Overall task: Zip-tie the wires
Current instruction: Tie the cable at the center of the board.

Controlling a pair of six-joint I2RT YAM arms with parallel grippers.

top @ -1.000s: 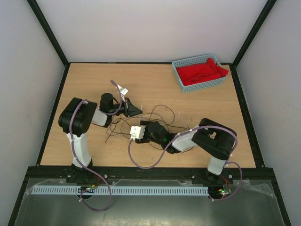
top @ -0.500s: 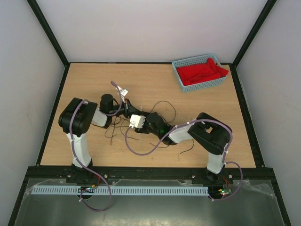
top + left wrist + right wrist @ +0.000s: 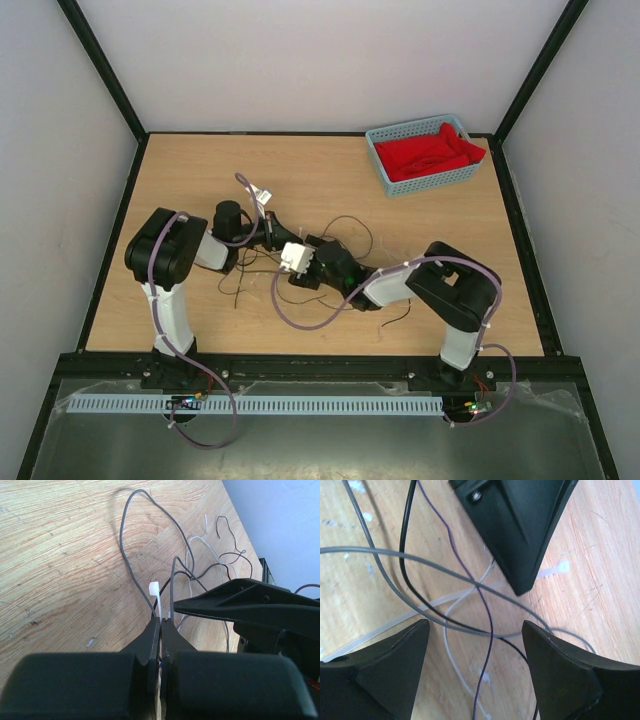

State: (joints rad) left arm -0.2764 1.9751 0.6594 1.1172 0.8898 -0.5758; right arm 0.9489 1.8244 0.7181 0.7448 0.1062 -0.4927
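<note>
My left gripper (image 3: 161, 621) is shut on the zip tie (image 3: 158, 599), a pale strip whose square head sticks up past the fingertips. A grey wire (image 3: 131, 564) also runs down into the jaws; I cannot tell if it is pinched. The wires (image 3: 352, 226) loop thinly over the table's middle. My right gripper (image 3: 476, 629) is open, hovering low over crossing grey, black, purple and white wires (image 3: 445, 569) and the zip tie's strip (image 3: 395, 622). The left gripper's fingers (image 3: 520, 535) are just ahead of it. In the top view the grippers (image 3: 277, 232) (image 3: 305, 244) almost meet.
A blue basket (image 3: 384, 172) holding red cloth (image 3: 430, 152) stands at the back right corner. The right arm's lilac cable (image 3: 290, 316) sags in a loop onto the table in front of the grippers. The right gripper's finger (image 3: 240, 600) crosses the left wrist view.
My right gripper has moved slightly forward, close to the left gripper, and the wires shifted with it. The left gripper has stayed put, still shut.
</note>
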